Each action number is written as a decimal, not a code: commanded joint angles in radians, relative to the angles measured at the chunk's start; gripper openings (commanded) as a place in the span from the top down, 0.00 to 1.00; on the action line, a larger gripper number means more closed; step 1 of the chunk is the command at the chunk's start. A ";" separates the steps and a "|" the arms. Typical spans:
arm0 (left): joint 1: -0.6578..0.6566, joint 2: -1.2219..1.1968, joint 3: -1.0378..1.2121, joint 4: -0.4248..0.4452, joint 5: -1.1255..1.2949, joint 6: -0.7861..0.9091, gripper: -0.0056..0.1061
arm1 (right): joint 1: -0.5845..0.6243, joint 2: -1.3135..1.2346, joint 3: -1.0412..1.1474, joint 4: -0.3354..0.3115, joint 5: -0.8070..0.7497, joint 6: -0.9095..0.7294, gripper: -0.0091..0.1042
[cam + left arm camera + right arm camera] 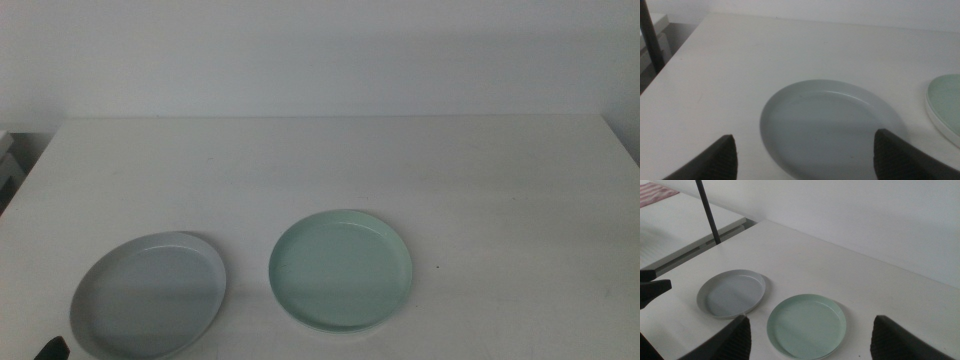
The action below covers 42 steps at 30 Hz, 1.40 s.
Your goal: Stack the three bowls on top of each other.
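Observation:
Two of the bowls lie near the table's front edge. The grey-blue bowl is at the front left. The mint green bowl sits a little apart to its right. My left gripper hovers open just in front of the grey-blue bowl, its jaws spread about half as wide as the bowl; only a dark tip shows in the middle view. My right gripper is open, held back and above the table, looking down on both bowls; it is out of the middle view.
A white wall rises behind the white table. A dark pole stands off the table's left side, beside a lower white surface. The left arm's jaw shows in the right wrist view.

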 commanded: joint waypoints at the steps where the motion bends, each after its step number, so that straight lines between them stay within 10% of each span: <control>1: 0.002 -0.006 -0.001 0.020 -0.074 -0.014 0.14 | 0.002 0.009 -0.019 0.001 -0.075 -0.008 0.36; 23: 0.078 0.687 -0.875 -0.005 0.508 -0.015 0.14 | 0.002 0.009 -0.019 0.001 -0.075 -0.008 0.36; 42: 0.078 0.843 -1.006 -0.026 0.640 -0.014 0.14 | 0.002 0.009 -0.019 0.001 -0.075 -0.008 0.36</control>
